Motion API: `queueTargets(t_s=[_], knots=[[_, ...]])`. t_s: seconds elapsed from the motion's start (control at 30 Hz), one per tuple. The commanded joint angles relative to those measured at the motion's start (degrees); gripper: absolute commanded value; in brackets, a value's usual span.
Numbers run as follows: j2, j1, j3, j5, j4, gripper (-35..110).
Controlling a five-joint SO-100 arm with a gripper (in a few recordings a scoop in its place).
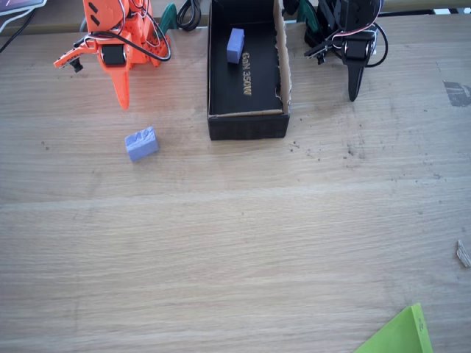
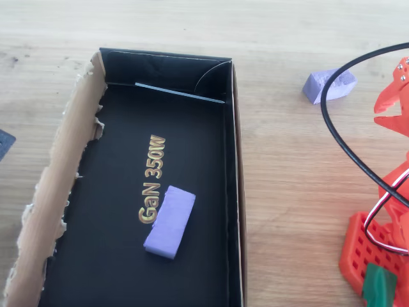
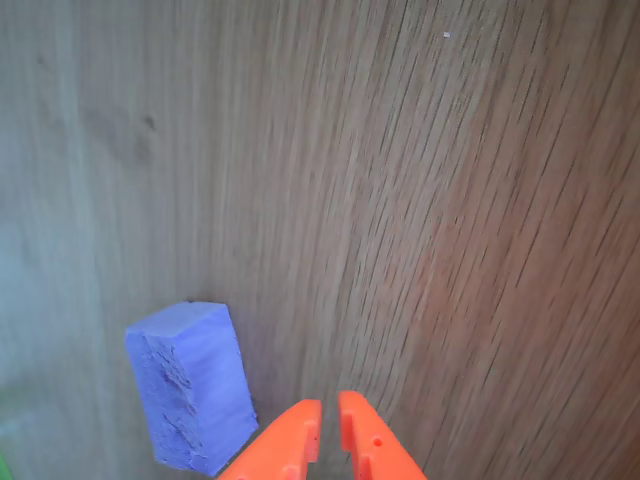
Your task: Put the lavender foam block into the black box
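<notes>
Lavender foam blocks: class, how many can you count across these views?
2. The smooth lavender block lies inside the black box; the lavender foam block with the jagged face sits on the table, left of the box in the fixed view.

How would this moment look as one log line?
gripper: shut, unloaded | lavender foam block: on table, outside black box | smooth block: inside box

Jagged-faced lavender foam block (image 1: 141, 143) lying flat on table, left of the open black box (image 1: 247, 121) sitting against table's far edge.
</notes>
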Motion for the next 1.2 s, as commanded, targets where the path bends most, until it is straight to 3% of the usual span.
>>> queueTargets(t_s=[0.0,1.17], knots=[[0.8,2.3,0.2,-10.9,-0.7,0],[0.8,3.2,0.2,-6.6,1.0,0]])
